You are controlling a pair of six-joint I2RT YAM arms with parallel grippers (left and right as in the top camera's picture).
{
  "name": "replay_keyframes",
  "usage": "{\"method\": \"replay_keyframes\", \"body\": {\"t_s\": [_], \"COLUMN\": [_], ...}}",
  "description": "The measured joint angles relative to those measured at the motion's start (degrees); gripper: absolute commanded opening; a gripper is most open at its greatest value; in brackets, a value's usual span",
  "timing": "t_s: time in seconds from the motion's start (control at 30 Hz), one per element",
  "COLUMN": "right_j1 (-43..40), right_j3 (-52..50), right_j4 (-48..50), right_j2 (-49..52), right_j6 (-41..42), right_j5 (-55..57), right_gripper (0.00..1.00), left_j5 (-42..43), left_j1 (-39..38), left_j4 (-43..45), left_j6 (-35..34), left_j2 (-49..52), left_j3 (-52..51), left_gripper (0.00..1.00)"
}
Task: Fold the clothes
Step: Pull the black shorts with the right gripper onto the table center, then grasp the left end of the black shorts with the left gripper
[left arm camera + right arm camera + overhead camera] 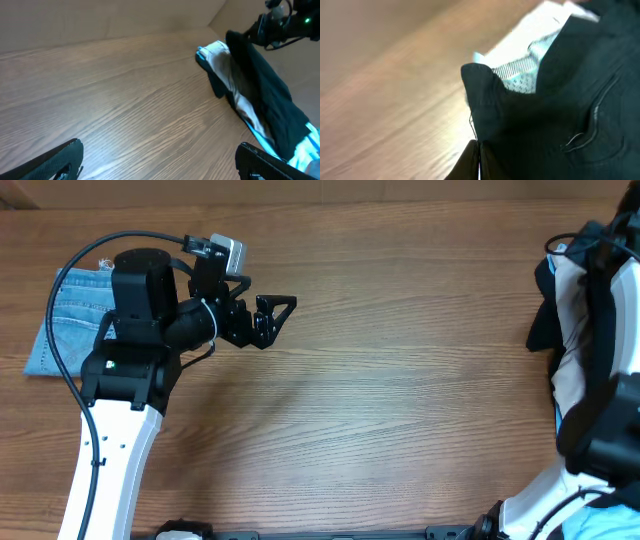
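At the right edge of the table (400, 430), the right gripper (477, 160) is pinched shut on the black shorts (545, 100), heaped there over a pale garment (216, 51), while the left gripper (270, 315) hangs wide open over the table's left half beside denim shorts (70, 320).

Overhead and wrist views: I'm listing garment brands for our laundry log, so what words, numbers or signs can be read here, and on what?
No readable text in any view.
black shorts: stitching only, no legible tag.
denim shorts: no label visible.
striped pale fabric: a printed pattern, not lettering.
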Motion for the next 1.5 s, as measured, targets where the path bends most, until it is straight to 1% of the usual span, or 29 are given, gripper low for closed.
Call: {"method": "replay_keyframes", "body": {"t_s": [0.07, 0.13, 0.23, 0.4, 0.6, 0.63, 0.67, 0.77, 0.83, 0.87, 0.9, 0.93, 0.97, 1.0, 1.03, 1.07, 1.17, 1.27, 1.4, 1.5], "right_j1": [1.0, 2.4, 6.7, 19.7, 35.8, 37.7, 41.7, 48.4, 51.3, 52.0, 51.6, 50.3, 47.1, 44.2, 39.1, 34.7, 22.1, 11.5, 3.1, 0.5], "right_j3": [0.3, 0.3, 0.3, 0.3, 0.3, 0.3, 0.3, 0.3, 0.3, 0.3, 0.3, 0.3, 0.3, 0.3, 0.3, 0.3, 0.3, 0.3, 0.3, 0.3], "right_j4": [-0.5, -1.2, -1.7, -4.3, -6.1, -6.1, -6.1, -6.6, -7.9, -8.7, -9.7, -10.5, -11.9, -12.9, -13.9, -14.6, -17.1, -20.0, -20.6, -20.2], "right_j2": [-0.8, -0.7, -0.7, -1.8, -2.9, -2.9, -2.9, -3.0, -3.0, -3.0, -3.2, -3.2, -3.3, -3.3, -3.3, -3.3, -3.3, -3.3, -2.4, 2.9], "right_j6": [-0.4, -0.7, -1.9, -3.4, -3.8, -3.8, -3.8, -4.0, -4.3, -4.2, -4.1, -4.0, -3.1, -2.3, -1.2, -0.2, 3.2, 6.8, 7.9, 3.7], "right_j5": [-2.0, -5.9, -11.3, -19.2, -24.6, -24.9, -25.7, -25.0, -23.0, -21.6, -19.6, -18.7, -17.6, -17.0, -16.3, -15.6, -14.6, -14.2, -14.2, -16.0], "right_gripper": [0.04, 0.04, 0.04, 0.04, 0.04, 0.10, 0.14, 0.28, 0.32, 0.37, 0.41, 0.50, 0.57, 0.70, 0.82, 0.87, 0.95, 0.96, 0.96, 0.95], "left_j5": [0.5, 0.9, 1.0, 1.0, -1.3, -2.5, -3.9, -6.9, -8.0, -8.5, -9.0, -9.4, -9.6, -9.9, -10.3, -10.5, -11.0, -11.1, -10.9, -10.4], "left_j1": [0.0, 0.0, 0.0, 1.4, 6.4, 7.2, 7.9, 8.0, 8.0, 8.0, 8.0, 8.0, 8.0, 8.0, 8.0, 8.0, 7.0, 3.2, 0.2, -0.1], "left_j4": [0.2, 0.3, 0.2, -1.4, -8.0, -9.4, -10.8, -13.0, -14.1, -15.4, -16.6, -17.8, -19.3, -21.6, -23.6, -24.5, -25.9, -25.9, -24.6, -24.1], "left_j6": [0.0, 0.0, -0.2, -0.2, -0.1, 0.1, 0.3, 1.4, 1.6, 2.0, 2.5, 3.2, 3.9, 4.8, 5.8, 6.3, 7.9, 9.1, 9.3, 9.3], "left_j2": [0.0, 0.0, 0.0, 0.0, -1.1, -1.3, -1.6, -2.2, -2.4, -2.4, -2.4, -2.4, -2.4, -2.4, -2.4, -2.2, -0.6, 4.3, 10.6, 13.8], "left_j3": [0.0, 0.0, 0.7, 6.8, 14.1, 15.3, 16.3, 17.5, 17.7, 17.8, 17.8, 17.8, 17.9, 17.9, 17.9, 17.9, 18.0, 18.0, 18.0, 18.0], "left_gripper": [1.00, 0.97, 0.97, 0.95, 0.97, 0.98, 0.99, 1.00, 1.00, 1.00, 1.00, 1.00, 1.00, 1.00, 1.00, 1.00, 1.00, 1.00, 1.00, 1.00]}}
